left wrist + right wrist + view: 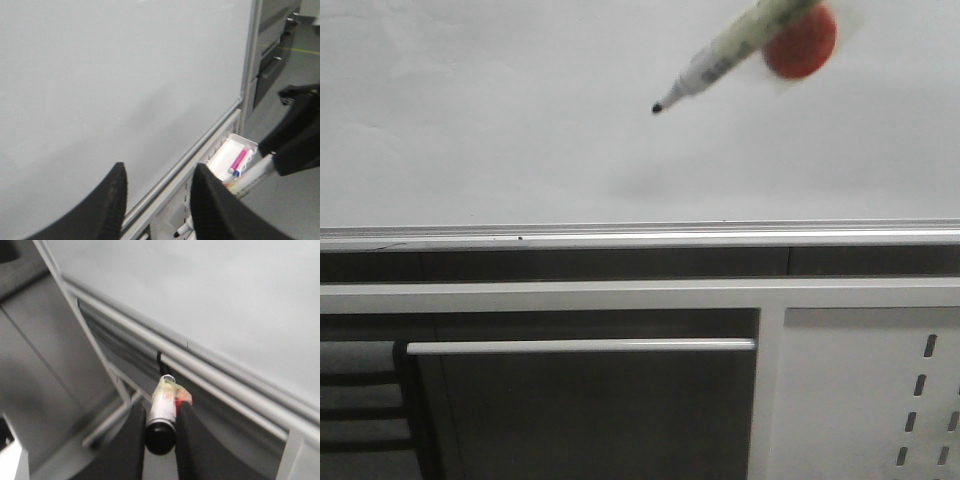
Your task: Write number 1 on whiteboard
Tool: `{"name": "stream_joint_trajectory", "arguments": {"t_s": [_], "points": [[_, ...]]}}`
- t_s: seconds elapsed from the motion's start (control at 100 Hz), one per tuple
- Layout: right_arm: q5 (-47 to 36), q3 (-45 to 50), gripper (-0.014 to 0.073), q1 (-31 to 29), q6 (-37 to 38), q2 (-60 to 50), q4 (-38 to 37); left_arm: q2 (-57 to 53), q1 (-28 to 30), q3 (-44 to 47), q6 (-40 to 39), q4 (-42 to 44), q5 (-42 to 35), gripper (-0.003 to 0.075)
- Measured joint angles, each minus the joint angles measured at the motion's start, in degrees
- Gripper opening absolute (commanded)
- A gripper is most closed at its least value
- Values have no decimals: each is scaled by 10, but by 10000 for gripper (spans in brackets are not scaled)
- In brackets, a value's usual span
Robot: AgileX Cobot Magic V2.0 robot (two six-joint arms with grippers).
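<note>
The whiteboard (520,130) fills the upper front view, with its silver rail (620,236) along the lower edge. No ink stroke of the number 1 shows on it. My right gripper (161,409) is shut on a white marker (164,407) that has a red tag. In the front view the marker (725,52) slants in from the top right, its black tip (657,108) in front of the board; I cannot tell if it touches. My left gripper (157,172) is open and empty, close to the board (100,75) above the rail.
A white perforated panel (870,400) and a dark drawer with a bar handle (580,346) lie below the board. In the left wrist view a white tray (225,152) holding a pink marker (240,159) hangs under the rail, next to my right arm (300,135).
</note>
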Motion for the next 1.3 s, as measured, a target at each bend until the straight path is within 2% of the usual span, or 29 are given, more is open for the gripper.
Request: {"name": "stream_joint_trajectory", "arguments": {"t_s": [0.03, 0.3, 0.57, 0.8, 1.3], "points": [[-16, 7, -41, 6, 0, -11, 0, -5, 10, 0, 0, -6, 0, -22], [-120, 17, -42, 13, -1, -26, -23, -47, 91, 0, -1, -22, -1, -20], [-147, 12, -42, 16, -1, 6, -74, -56, 154, 16, -1, -55, -17, -20], [-185, 12, -42, 42, -2, 44, -109, -56, 159, 33, -2, -65, -48, -20], [-285, 11, -43, 40, -2, 154, -122, -56, 159, 33, -2, -67, -61, -20]]}}
